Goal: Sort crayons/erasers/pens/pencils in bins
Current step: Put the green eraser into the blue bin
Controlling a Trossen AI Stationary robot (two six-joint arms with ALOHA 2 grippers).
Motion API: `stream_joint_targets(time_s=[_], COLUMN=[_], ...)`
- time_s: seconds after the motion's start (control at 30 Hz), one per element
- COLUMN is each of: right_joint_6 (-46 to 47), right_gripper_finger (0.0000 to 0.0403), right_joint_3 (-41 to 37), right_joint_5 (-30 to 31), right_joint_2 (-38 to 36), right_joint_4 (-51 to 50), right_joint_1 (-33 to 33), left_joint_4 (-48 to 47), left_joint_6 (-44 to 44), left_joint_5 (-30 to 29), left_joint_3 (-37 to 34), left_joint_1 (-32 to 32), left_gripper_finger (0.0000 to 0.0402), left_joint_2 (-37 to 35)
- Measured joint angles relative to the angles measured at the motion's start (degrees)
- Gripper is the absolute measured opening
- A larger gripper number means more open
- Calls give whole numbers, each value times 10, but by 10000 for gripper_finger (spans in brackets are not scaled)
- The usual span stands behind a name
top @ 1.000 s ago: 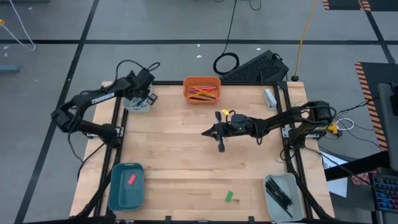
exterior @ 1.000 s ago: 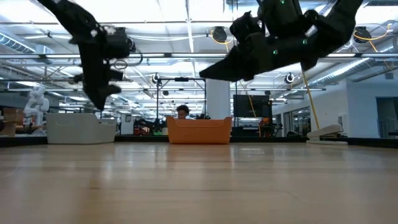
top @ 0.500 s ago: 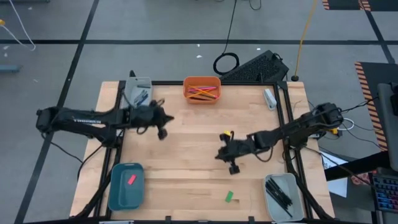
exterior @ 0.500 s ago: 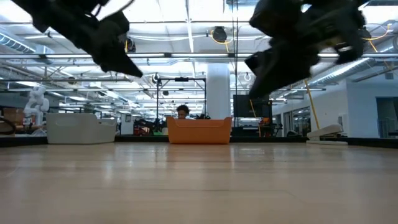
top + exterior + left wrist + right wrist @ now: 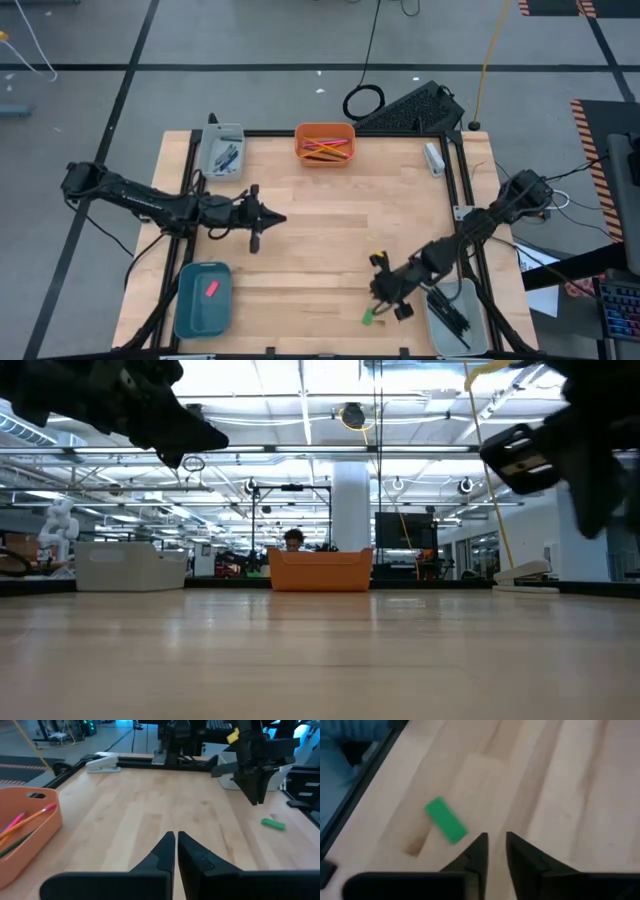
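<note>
High view shows sorting nearly finished: only the green eraser lies loose on the counter (pink eraser already binned); right gripper hovers beside it, jaws slightly parted, left gripper closed, empty

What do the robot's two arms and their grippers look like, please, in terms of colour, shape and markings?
Both arms are dark, slim and jointed, with black cables along them. The left gripper and right gripper each end in two black, tapered, wedge-shaped fingers. A small yellow tag sits on the right arm near its wrist. No lettering is legible.
</note>
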Motion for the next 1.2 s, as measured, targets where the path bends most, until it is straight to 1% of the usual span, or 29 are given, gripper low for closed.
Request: stream_joint_targets(time_s=[0.13, 0.3, 0.4, 0.47, 0.57, 0.77, 0.93, 1.03, 1.2], right_joint_6=[6, -15, -42, -59, -78, -122, -150, -145, -117], right_gripper_finger=[114, 190, 218, 225, 220, 181, 154, 144, 129], right_joint_3=[13, 56, 75, 82, 84, 84, 85, 84, 83], right_joint_5=[3, 14, 14, 14, 13, 13, 5, -15, -34], right_joint_2=[28, 85, 119, 132, 140, 153, 156, 159, 159], right_joint_4=[-3, -15, -25, -29, -29, -22, -15, 7, 12], right_joint_1=[35, 54, 59, 62, 61, 61, 59, 53, 43], left_joint_4=[2, 1, 3, 4, 4, 4, 3, 6, 22], left_joint_6=[-6, -9, -11, -12, -15, -38, -88, -112, -141], left_joint_5=[0, -1, -1, -3, -11, -11, -11, -11, -11], left_joint_3=[0, 0, 0, 0, 0, 0, 0, 0, 0], left_joint_1=[-12, -22, -26, -28, -33, -44, -54, -62, -72], left_gripper_finger=[14, 3, 11, 17, 17, 3, 21, 29, 37], left_joint_2=[0, 0, 0, 0, 0, 0, 0, 6, 51])
